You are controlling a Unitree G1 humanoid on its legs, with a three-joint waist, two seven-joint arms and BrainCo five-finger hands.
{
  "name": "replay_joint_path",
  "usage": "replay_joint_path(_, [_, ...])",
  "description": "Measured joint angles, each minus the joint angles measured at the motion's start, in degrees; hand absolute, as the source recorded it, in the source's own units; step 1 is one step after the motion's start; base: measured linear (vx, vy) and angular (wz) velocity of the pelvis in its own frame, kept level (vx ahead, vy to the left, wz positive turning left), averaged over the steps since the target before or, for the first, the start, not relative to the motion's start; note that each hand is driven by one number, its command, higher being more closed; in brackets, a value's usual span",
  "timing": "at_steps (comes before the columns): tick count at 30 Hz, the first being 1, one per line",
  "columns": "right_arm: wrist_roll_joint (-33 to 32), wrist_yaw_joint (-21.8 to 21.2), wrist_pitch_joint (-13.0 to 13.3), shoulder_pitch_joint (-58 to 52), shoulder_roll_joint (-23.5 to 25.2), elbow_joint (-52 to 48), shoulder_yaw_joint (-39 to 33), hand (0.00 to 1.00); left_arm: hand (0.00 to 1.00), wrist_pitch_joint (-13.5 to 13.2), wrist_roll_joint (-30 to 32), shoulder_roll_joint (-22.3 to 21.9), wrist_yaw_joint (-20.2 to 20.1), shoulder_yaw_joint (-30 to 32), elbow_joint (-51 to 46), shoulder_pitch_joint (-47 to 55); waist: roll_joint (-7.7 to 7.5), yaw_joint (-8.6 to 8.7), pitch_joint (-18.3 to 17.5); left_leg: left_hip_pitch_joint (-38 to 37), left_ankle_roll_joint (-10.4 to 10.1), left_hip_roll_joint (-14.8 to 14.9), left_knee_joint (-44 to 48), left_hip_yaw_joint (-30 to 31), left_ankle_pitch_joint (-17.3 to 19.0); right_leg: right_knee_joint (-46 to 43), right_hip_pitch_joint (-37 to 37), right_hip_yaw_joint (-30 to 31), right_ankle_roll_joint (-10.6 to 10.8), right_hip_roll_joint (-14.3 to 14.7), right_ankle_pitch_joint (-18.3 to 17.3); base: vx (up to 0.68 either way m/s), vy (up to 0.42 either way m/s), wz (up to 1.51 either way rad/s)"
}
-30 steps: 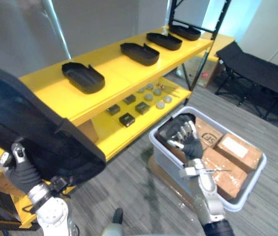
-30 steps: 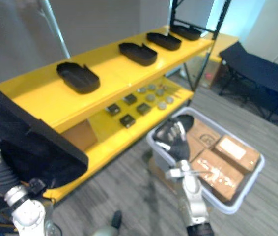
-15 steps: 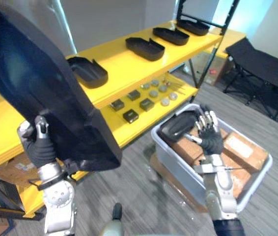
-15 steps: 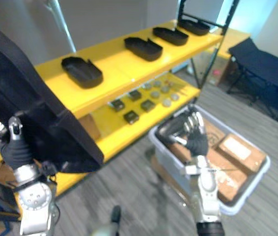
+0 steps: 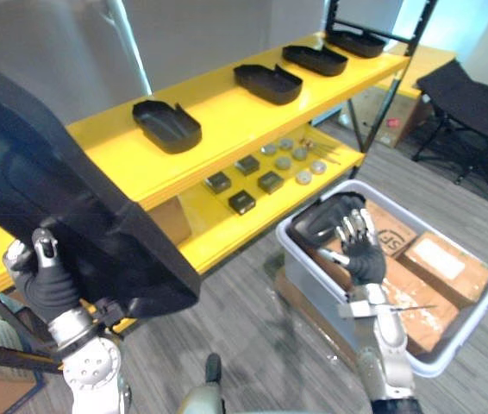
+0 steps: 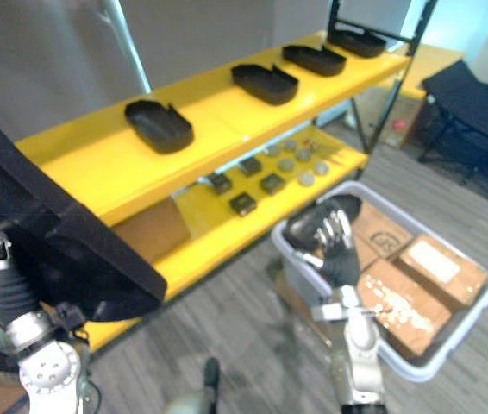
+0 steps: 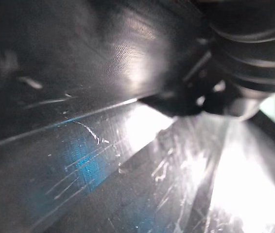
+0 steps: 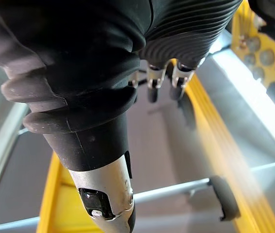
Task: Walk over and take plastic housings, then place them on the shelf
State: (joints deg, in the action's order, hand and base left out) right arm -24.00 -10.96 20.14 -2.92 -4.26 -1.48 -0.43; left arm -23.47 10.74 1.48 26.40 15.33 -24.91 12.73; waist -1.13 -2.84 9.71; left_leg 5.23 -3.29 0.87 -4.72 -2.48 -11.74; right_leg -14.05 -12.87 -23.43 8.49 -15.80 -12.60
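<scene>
A large black plastic housing [image 5: 63, 216] is held up at the lower left, in front of the yellow shelf [image 5: 227, 121]. My left hand [image 5: 47, 283] grips its lower edge, thumb up against its face. The left wrist view looks close at its scratched glossy surface [image 7: 103, 145]. Several smaller black housings [image 5: 166, 125] lie in a row on the top shelf board. My right hand [image 5: 360, 252] is raised over the grey bin [image 5: 438, 362], fingers [image 8: 152, 90] straight and holding nothing. Another black housing [image 5: 323, 220] rests in the bin just behind that hand.
Cardboard boxes [image 5: 447, 263] fill the bin on the grey floor. The lower shelf board carries small black blocks [image 5: 242, 201] and round metal parts [image 5: 300, 177]. A black folding cot [image 5: 477, 103] stands at the back right, past the shelf's dark post [image 5: 391, 95].
The big housing in my left hand has come down from its higher, more upright position half a second ago. The camera has shifted slightly. My right hand stays over the bin.
</scene>
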Motion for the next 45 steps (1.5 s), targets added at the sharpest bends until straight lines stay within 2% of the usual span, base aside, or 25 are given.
replay_joint_path(1, [-0.04,-0.02,0.15,0.0,-0.04,0.04,-0.03,0.0,1.0,0.01,0.58,0.0,0.07,0.01,0.02,-0.29,-0.03,0.04,0.01,-0.22,0.15,-0.16,0.0,0.52,0.26,-1.79,0.35,0.11,-0.35,-0.29,0.22,0.08,0.025,0.41])
replay_joint_path(4, [-1.02,-0.57,2.52,1.21,-0.08,0.1,0.23,0.0,1.0,0.12,1.18,0.45,0.47,0.59,0.04,-1.62,-0.01,-0.01,0.01,-1.29,0.72,-0.2,-0.02,2.6,1.73,-13.73,4.63,2.41,-5.31,-1.48,3.51,0.12,0.037,0.39])
replay_joint_path(6, [-0.84,-0.59,4.01,2.88,0.06,0.09,1.52,0.0,1.0,0.13,0.79,0.76,0.57,2.73,0.05,-2.34,-0.27,-0.14,-0.15,-1.24,1.46,-0.22,-0.03,3.97,2.64,-21.66,9.48,6.25,-7.53,-1.76,9.94,0.14,0.059,0.36])
replay_joint_path(7, [-0.77,-0.59,4.15,3.22,0.12,0.11,1.86,0.0,1.0,0.13,0.47,1.02,0.64,3.04,0.07,-2.32,-0.37,-0.28,-0.21,-1.25,1.68,-0.28,-0.03,4.29,2.93,-22.86,10.32,7.07,-7.15,-1.71,12.0,0.16,0.055,0.35])
replay_joint_path(8, [-0.24,-0.58,4.43,3.65,0.15,0.11,2.35,0.0,1.0,0.18,0.31,1.83,0.91,3.1,0.09,-2.41,-0.34,-0.18,-0.2,-1.28,2.33,-0.31,-0.03,5.46,3.42,-25.06,11.79,8.15,-7.09,-1.49,16.51,0.17,0.021,0.38])
replay_joint_path(9, [0.22,-0.59,4.51,4.09,0.23,0.65,3.35,0.0,1.0,0.23,0.23,3.06,1.0,2.76,0.22,-2.89,0.29,-0.16,0.05,-1.24,2.99,0.44,-0.01,6.93,3.87,-27.17,13.63,9.5,-6.72,-0.95,12.34,0.18,0.006,0.37])
replay_joint_path(11, [0.63,-0.59,4.38,5.27,0.13,1.79,4.94,0.0,1.0,0.61,-1.43,4.05,1.08,2.39,1.31,-4.44,0.23,-0.14,-0.02,-1.6,3.66,1.15,0.01,8.41,4.28,-25.13,15.18,9.79,-6.55,1.2,1.85,0.15,-0.007,0.31])
replay_joint_path(13, [0.66,-0.38,4.24,5.98,0.09,2.18,5.72,0.0,1.0,1.27,-1.97,4.9,1.03,1.95,3.19,-6.29,0.74,-0.14,0.24,-2.31,3.69,2.01,0.06,9.31,4.99,-17.76,15.83,11.13,-6.7,4.15,0.06,0.13,-0.032,0.3])
replay_joint_path(16, [0.58,-0.37,3.59,5.97,-0.21,2.15,6.03,0.0,1.0,2.74,-3.47,4.98,0.76,1.5,5.44,-7.69,0.84,0.58,0.29,-1.74,2.91,2.59,4.75,10.75,8.55,-7.58,16.92,15.35,-6.27,7.08,0.48,0.12,-0.114,0.26])
replay_joint_path(18, [0.52,-0.42,3.54,5.87,-0.51,2.11,5.99,0.0,1.0,2.94,-4.16,4.9,0.32,1.24,5.55,-7.86,0.46,0.77,0.06,-1.24,1.77,2.5,6.89,11.37,10.31,-1.93,16.96,16.09,-5.79,7.5,1.98,0.12,-0.183,0.24])
replay_joint_path(20, [0.5,-0.66,2.84,5.69,-0.2,2.06,6.51,0.0,1.0,3.29,-4.14,5.24,0.06,1.36,5.55,-7.7,-2.1,0.38,-1.52,-0.96,-0.1,1.21,7.08,11.17,11.47,2.81,16.77,17.07,-5.97,7.52,7.15,0.13,-0.28,0.15])
replay_joint_path(21, [0.33,-1.2,2.21,5.64,-0.49,2.05,6.77,0.0,1.0,3.3,-4.12,4.8,0.12,1.32,5.98,-7.59,-3.4,0.37,-2.61,-0.9,-0.9,0.64,6.88,11.19,11.82,4.34,16.38,17.28,-1.52,6.81,8.63,0.15,-0.334,0.1])
replay_joint_path(23, [-0.07,-3.09,1.78,5.5,-2.08,1.77,6.83,0.0,1.0,3.65,-4.06,2.1,0.11,-0.04,6.06,-5.2,0.16,0.2,-3.57,-1.06,-2.85,4.23,7.15,9.31,12.04,7.65,14.55,15.91,-3.47,10.25,10.37,0.18,-0.305,-0.1])
replay_joint_path(24, [-0.67,-4.47,1.12,5.58,-2.76,1.47,6.85,0.0,1.0,3.66,-3.73,1.39,0.11,-0.72,5.96,-4.53,1.6,-0.08,-4.37,-1.12,-4.05,6.03,6.78,7.87,11.98,9.67,13.94,15.97,-3.68,11.98,11.39,0.15,-0.225,-0.18])
replay_joint_path(26, [-1.18,-6.37,-0.41,5.53,-3.42,-0.48,6.9,0.0,1.0,3.73,-3.47,-0.04,0.33,-0.83,5.57,-4.76,2.28,0.26,-4.82,-1.86,-4.77,8.24,6.59,5.31,11.92,10.85,12.97,15.84,-4.02,13.91,11.68,0.13,-0.188,-0.18])
replay_joint_path(28, [-2.39,-9.23,-0.78,5.52,-4.09,-2.83,6.83,0.0,1.0,3.97,-3.48,-0.76,0.87,-0.94,5.58,-4.64,2.07,0.43,-4.92,-2.29,-4.75,9.2,6.99,3.0,11.91,11.23,12.37,15.56,-4.02,14.62,11.68,0.08,-0.112,-0.12])
replay_joint_path(31, [-3.82,-12.99,-0.35,5.55,-4.39,-6.61,7.3,0.0,1.0,4.86,-1.8,-1.7,2.32,-2.89,5.77,-4.89,2.03,0.65,-4.91,-2.12,-4.66,9.02,6.92,1.33,11.93,12.82,10.49,12.16,-4.18,14.07,11.57,0.02,-0.026,0.28])
replay_joint_path(33, [-3.86,-13.01,-0.15,6.15,-4.26,-6.69,9.96,0.0,1.0,4.88,-0.02,-1.92,2.18,-5.35,5.79,-5.37,2.07,0.7,-4.96,-1.96,-3.38,8.44,6.64,-0.87,11.89,13.64,8.14,7.43,-4.65,12.76,11.23,-0.02,0.033,0.87])
replay_joint_path(36, [-3.55,-12.62,-0.11,8.95,-3.63,-6.08,14.64,0.0,1.0,4.9,1.52,-1.76,1.72,-5.35,5.76,-6.2,2.5,0.55,-5.41,-1.33,-1.97,7.5,4.88,-1.1,10.27,13.99,6.88,2.38,-4.29,11.18,10.95,0.0,0.055,0.94])
replay_joint_path(38, [-1.66,-10.61,-0.03,13.05,-2.27,-2.54,18.27,0.0,1.0,5.18,1.73,-1.3,0.15,-5.03,5.61,-6.25,2.82,-0.25,-6.08,-1.37,-1.6,6.05,1.71,-1.1,7.39,13.82,6.8,-0.87,-3.4,9.6,10.47,0.02,0.079,0.81])
replay_joint_path(41, [-1.1,-6.77,-0.37,14.97,-0.01,1.24,19.01,0.0,1.0,5.24,2.88,0.94,-1.84,-4.12,5.34,-5.58,2.54,-2.35,-6.34,-1.42,-1.8,4.5,0.14,-0.95,5.79,13.51,6.7,-2.89,-3.15,8.31,10.43,0.02,0.059,0.37])
replay_joint_path(42, [-1.1,-6.26,-0.39,14.91,0.23,1.59,19.16,0.0,1.0,5.24,2.98,1.08,-2.19,-3.54,5.16,-5.36,2.35,-2.48,-6.46,-1.48,-1.68,4.16,0.14,-1.05,5.69,13.46,6.64,-3.02,-3.15,7.96,10.43,0.02,0.027,0.06])
replay_joint_path(43, [0.08,-2.63,-0.73,8.85,0.04,2.19,19.7,0.0,1.0,4.58,0.85,2.43,-4.98,-1.96,3.03,-3.16,1.31,-1.02,-8.53,-3.21,-1.41,3.54,-0.34,-5.09,5.39,13.59,6.88,-1.59,-2.37,7.03,11.02,0.0,0.0,0.0])
replay_joint_path(45, [0.08,-2.63,-0.74,8.85,0.03,2.19,19.69,0.0,1.0,4.58,0.85,2.43,-4.98,-1.96,3.02,-3.16,1.22,-1.02,-8.47,-3.2,-1.41,3.54,-0.34,-5.09,5.39,13.59,6.86,-1.59,-2.27,7.04,11.08,0.0,0.0,0.0])
